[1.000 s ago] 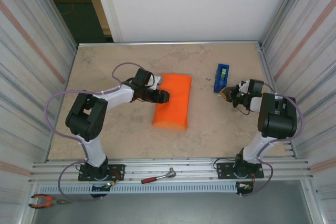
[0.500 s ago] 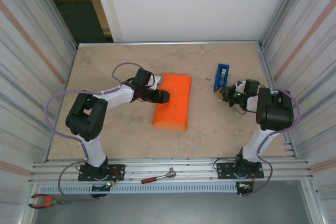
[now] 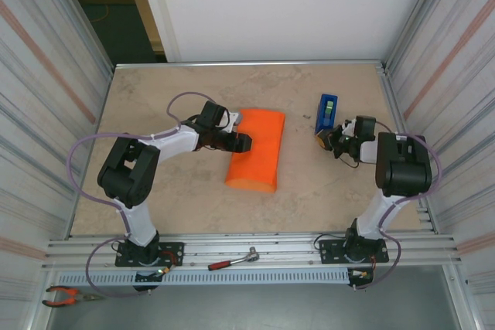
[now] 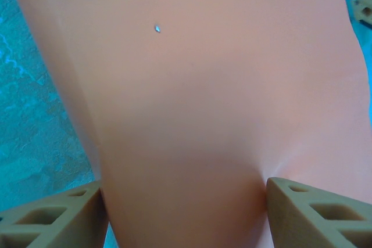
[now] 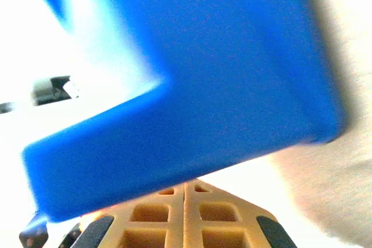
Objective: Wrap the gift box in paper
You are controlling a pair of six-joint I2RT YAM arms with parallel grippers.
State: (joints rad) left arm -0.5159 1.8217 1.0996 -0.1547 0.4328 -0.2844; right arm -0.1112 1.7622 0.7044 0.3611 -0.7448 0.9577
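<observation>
The orange paper [image 3: 255,148] lies mid-table as a folded, rounded bundle; the gift box is hidden. My left gripper [image 3: 241,142] is at the bundle's left edge. In the left wrist view the paper [image 4: 197,85] passes between the two fingers [image 4: 52,219], which press on it from both sides, and the right finger dents it. My right gripper [image 3: 331,141] is shut on a thin piece of tape. Its joined fingertips [image 5: 185,193] sit right against the near end of the blue tape dispenser [image 5: 203,85].
The blue tape dispenser [image 3: 326,112] stands at the right of the table [image 3: 186,199]. Ribbed metal walls close both sides. A ratchet tool [image 3: 232,260] lies on the front rail, and pliers [image 3: 66,295] lie at the near left.
My right gripper has moved left, up to the tape dispenser's near end. The left gripper and the paper have barely shifted.
</observation>
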